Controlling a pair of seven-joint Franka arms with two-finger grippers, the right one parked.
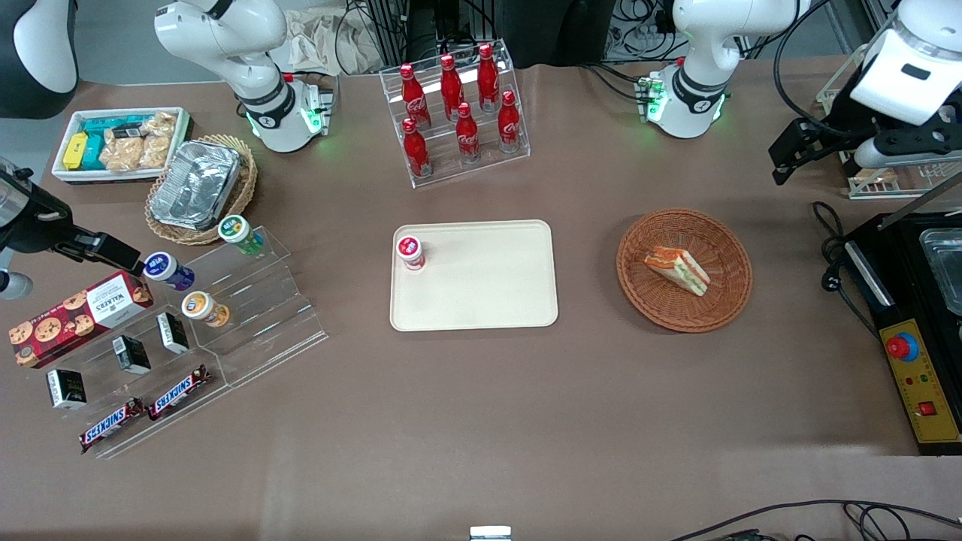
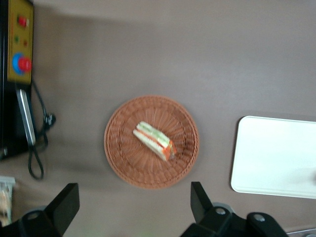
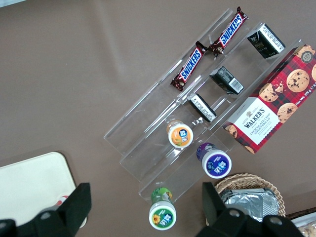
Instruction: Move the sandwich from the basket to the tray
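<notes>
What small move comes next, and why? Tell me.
Probably lower the gripper straight down toward the sandwich. Its fingers stand open, well above the basket, and the sandwich lies untouched inside it, so nothing can go to the tray yet.

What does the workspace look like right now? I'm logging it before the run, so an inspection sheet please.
Surface: brown table.
Job's things: sandwich in the basket; tray beside it, holding a small red-lidded cup.
Clutter: cola bottles, snack rack, cookie box.
Grippers: gripper open, high above the basket.
Cables: black cable by the control box.
Surroundings: other robot arms at the back.
</notes>
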